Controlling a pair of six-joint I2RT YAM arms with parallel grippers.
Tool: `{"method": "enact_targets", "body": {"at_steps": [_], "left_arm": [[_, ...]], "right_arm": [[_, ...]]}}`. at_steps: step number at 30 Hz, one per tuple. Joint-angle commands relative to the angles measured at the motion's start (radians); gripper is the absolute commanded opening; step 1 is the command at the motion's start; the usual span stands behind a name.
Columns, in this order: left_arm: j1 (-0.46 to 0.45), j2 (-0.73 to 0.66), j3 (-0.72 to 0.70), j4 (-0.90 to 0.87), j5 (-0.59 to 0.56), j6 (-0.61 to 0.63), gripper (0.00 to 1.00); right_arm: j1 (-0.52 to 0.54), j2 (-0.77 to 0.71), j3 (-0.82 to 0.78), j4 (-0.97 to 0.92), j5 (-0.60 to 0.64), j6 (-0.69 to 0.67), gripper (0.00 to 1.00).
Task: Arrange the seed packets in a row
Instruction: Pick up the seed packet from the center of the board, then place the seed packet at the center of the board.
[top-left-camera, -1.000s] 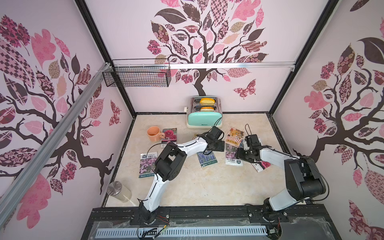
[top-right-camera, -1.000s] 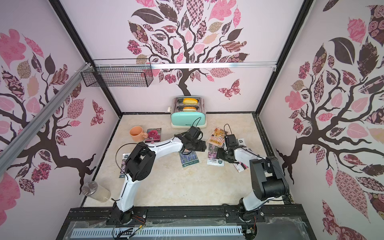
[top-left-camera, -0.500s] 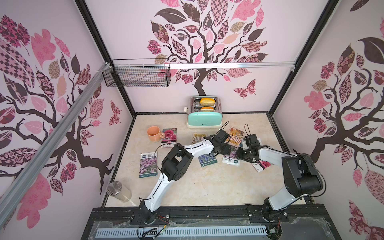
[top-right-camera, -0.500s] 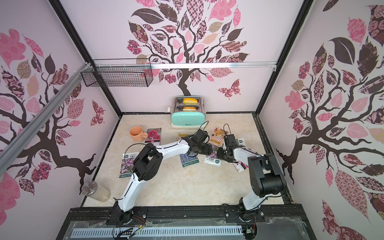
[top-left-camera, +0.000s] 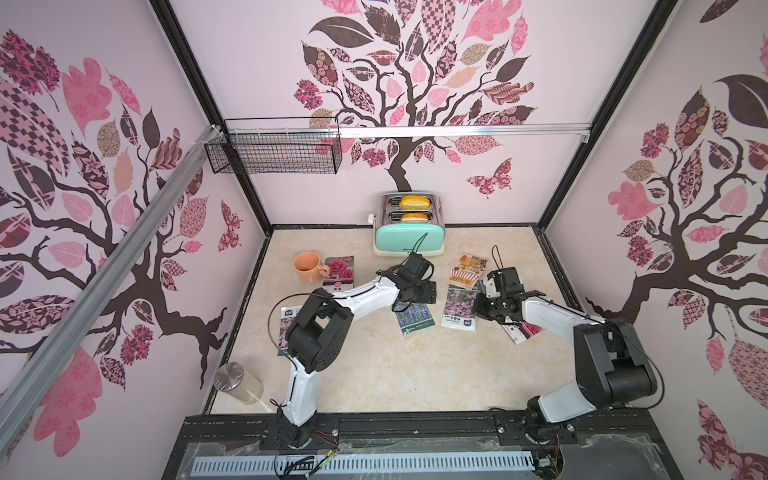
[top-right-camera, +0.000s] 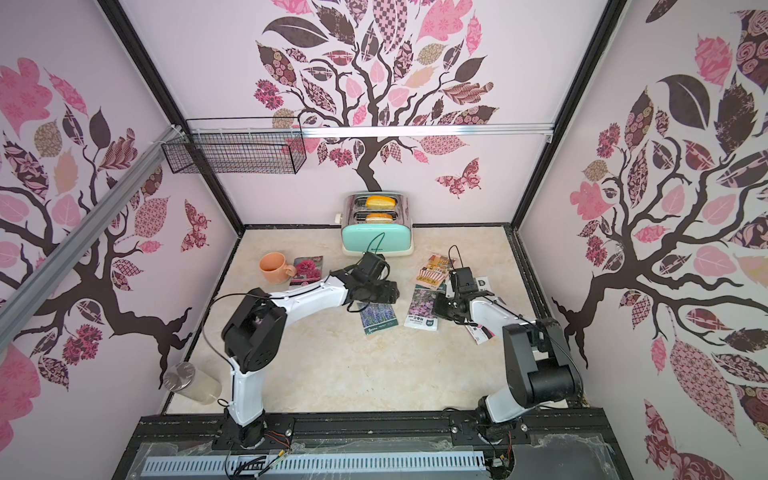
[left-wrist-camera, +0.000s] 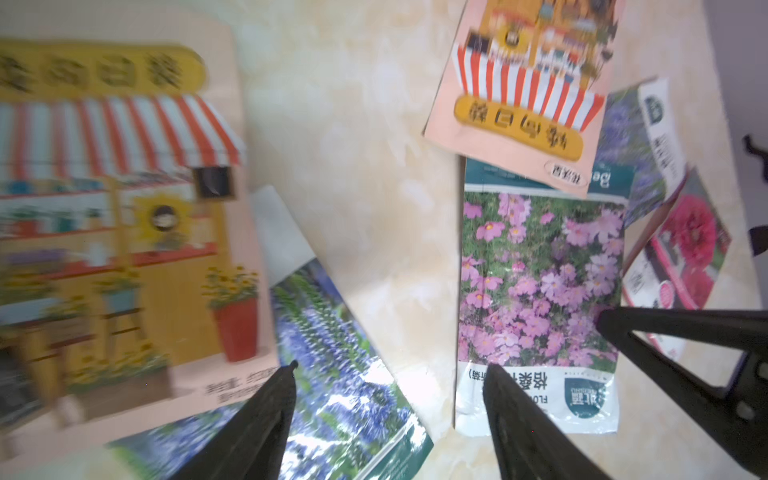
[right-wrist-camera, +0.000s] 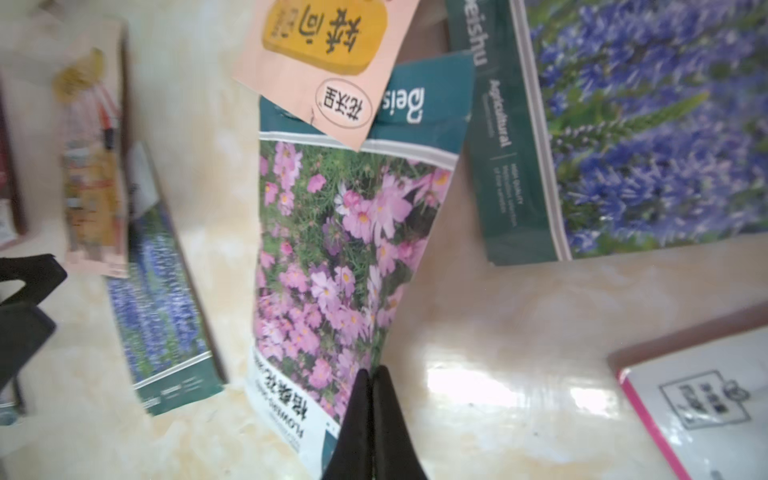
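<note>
right jaws clamped on the edge of the pink-flower packet around the middle of the worktop, left jaws wide open over the lavender packet just beside it, holding nothing

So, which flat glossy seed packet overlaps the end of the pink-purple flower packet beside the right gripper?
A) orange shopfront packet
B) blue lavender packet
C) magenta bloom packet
A: the orange shopfront packet lies across the teal header of the pink-purple flower packet.

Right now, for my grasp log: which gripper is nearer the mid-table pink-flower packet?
Right. The right gripper is shut on the edge of the pink-flower packet; the left gripper stands open beside it, above the lavender packet.
</note>
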Motion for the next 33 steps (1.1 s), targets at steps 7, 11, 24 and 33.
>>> {"method": "enact_targets", "body": {"at_steps": [7, 11, 24, 33], "left_arm": [[0.008, -0.285, -0.294, 0.178, -0.048, -0.205, 0.74], [0.008, -0.332, -0.343, 0.169, -0.057, -0.223, 0.73], [0.008, -0.549, -0.612, 0.293, -0.009, -0.402, 0.73], [0.025, -0.691, -0.770, 0.428, 0.049, -0.482, 0.73]], "right_arm": [[0.107, -0.165, -0.037, 0.047, -0.041, 0.195, 0.00], [0.120, -0.173, -0.055, 0.055, -0.024, 0.232, 0.00], [0.179, -0.383, -0.252, 0.411, 0.091, 0.594, 0.00], [0.320, -0.351, -0.235, 0.524, 0.152, 0.697, 0.00]]}}
